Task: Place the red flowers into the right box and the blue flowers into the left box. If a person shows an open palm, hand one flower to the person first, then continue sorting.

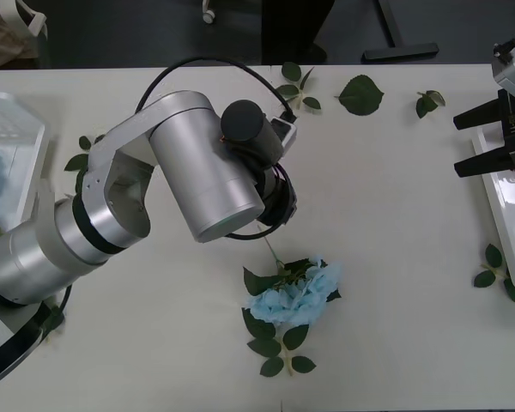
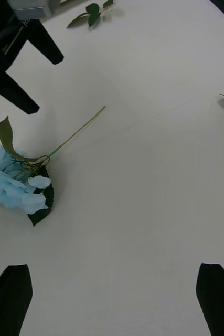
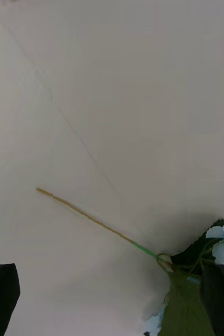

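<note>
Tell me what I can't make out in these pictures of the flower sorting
- Left gripper: front view, hidden under its own arm; left wrist view has its fingers open over the blue flower.
- Left box: front view, cut off by the edge and covered by the arm, so its flower count is unknown.
- Right box: front view, cut off by the edge, with the right gripper over it.

1. A pale blue fluffy flower [image 2: 13,184] with dark green leaves lies on the flat white table [image 2: 143,157]. Its long thin stem rests flat on the table.
2. The right gripper [image 2: 112,299] is wide open, with two black fingers [image 2: 9,299] above bare table.
3. The left gripper [image 2: 33,79], black too, hangs open just beside the flower's stem.
4. A loose green leaf sprig [image 2: 91,13] lies well apart from the flower.
</note>
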Controlling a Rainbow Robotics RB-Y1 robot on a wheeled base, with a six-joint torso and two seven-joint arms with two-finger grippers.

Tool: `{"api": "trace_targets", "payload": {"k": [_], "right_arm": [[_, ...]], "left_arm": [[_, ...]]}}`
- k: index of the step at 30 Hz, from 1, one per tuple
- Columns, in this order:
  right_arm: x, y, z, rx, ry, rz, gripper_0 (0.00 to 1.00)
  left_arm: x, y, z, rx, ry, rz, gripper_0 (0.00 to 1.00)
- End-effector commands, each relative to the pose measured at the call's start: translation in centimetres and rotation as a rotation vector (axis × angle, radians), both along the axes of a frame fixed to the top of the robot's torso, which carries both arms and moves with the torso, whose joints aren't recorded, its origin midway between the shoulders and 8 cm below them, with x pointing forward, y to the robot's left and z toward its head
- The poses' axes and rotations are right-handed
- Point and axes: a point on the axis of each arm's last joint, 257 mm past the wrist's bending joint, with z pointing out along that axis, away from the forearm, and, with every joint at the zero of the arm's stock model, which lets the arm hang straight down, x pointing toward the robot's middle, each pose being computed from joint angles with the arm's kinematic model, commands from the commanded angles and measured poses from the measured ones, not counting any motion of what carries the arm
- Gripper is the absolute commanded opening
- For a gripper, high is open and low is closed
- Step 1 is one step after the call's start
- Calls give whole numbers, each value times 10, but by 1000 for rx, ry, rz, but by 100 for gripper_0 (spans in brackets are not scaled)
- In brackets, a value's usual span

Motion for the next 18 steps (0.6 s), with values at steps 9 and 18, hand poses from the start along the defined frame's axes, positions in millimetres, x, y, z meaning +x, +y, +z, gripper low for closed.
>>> {"api": "trace_targets", "payload": {"k": [9,18], "right_arm": [[-4,2,-2,-8,8,8,91],[-4,1,-3,-14,7,7,91]], "left_arm": [[-12,-29,-31,-275,172,352,100],[-23,-38,-68,-306,271,509,100]]}}
